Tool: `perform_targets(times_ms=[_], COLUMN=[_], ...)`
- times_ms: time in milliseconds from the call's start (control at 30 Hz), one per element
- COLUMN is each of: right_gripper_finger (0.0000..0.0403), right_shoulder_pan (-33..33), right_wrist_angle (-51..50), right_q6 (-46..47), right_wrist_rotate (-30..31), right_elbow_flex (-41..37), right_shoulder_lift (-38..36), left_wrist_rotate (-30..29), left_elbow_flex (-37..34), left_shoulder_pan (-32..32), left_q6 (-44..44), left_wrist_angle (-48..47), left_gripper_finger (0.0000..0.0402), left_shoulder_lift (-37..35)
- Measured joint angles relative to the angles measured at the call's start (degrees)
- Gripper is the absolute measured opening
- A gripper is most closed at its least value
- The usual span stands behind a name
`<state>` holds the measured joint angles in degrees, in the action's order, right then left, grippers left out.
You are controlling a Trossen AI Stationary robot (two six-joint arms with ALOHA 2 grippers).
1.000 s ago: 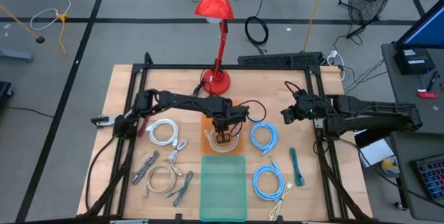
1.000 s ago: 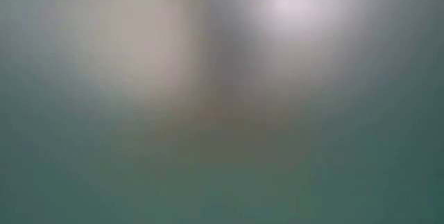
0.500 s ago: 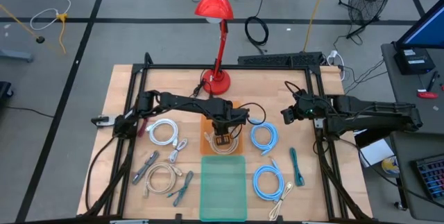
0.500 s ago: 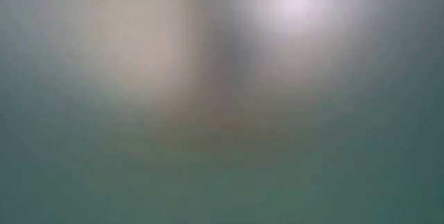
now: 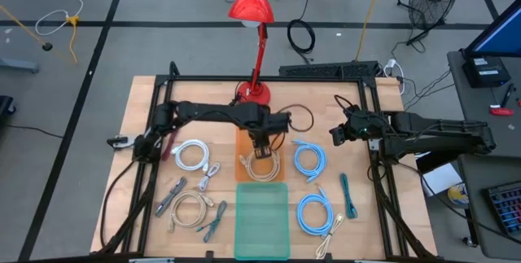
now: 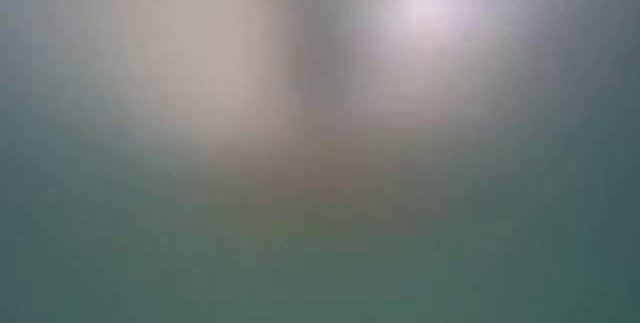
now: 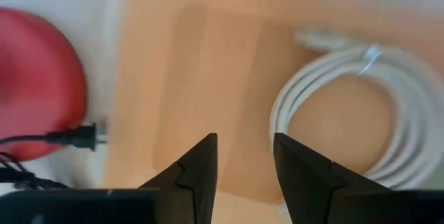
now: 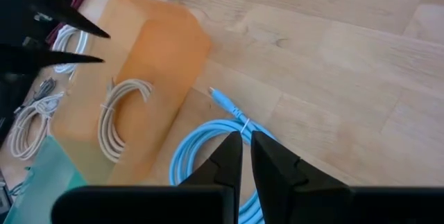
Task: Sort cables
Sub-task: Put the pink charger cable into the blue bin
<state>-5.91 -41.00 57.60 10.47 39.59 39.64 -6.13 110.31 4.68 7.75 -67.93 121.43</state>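
A beige coil (image 5: 262,166) (image 7: 361,113) lies flat on the orange mat (image 5: 244,151) at mid-table. My left gripper (image 5: 262,144) (image 7: 244,151) hangs open above the mat's far part, pointing down, with nothing between its fingers. Two light-blue coils (image 5: 310,159) (image 5: 313,212) lie to the mat's right. A white coil (image 5: 190,154), a beige coil (image 5: 189,208) and short bundles (image 5: 172,195) lie to its left. My right gripper (image 5: 334,135) (image 8: 243,151) waits shut above the table's right part, over a light-blue coil (image 8: 208,156).
A green mat (image 5: 262,221) lies on the near side of the orange one. The red lamp's base (image 5: 254,94) and its plug (image 7: 83,137) stand just beyond the orange mat, with a black cable loop (image 5: 299,119) beside them. A green bundle (image 5: 348,195) lies at the right. The low view is all blur.
My left gripper has risen off the beige coil and drawn back toward the table's far edge. The coil stays flat on the orange mat.
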Motion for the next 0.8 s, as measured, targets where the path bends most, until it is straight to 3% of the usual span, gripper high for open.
perform_targets(times_ms=[433, 800], right_gripper_finger=[0.0024, 0.0025], right_shoulder_pan=[0.02, 0.02], right_wrist_angle=[0.51, 0.49], right_q6=[-0.75, -2.69], right_wrist_rotate=[-3.3, -3.29], right_elbow_flex=[0.0, 0.0], right_shoulder_lift=[0.02, 0.02], left_wrist_rotate=[-0.83, -4.85], left_elbow_flex=[2.52, 2.27], left_shoulder_pan=[-1.79, -12.75], left_q6=[10.37, 24.67], left_wrist_angle=[-2.09, -12.81], left_gripper_finger=[0.0145, 0.0145], left_shoulder_lift=[-14.72, -18.42])
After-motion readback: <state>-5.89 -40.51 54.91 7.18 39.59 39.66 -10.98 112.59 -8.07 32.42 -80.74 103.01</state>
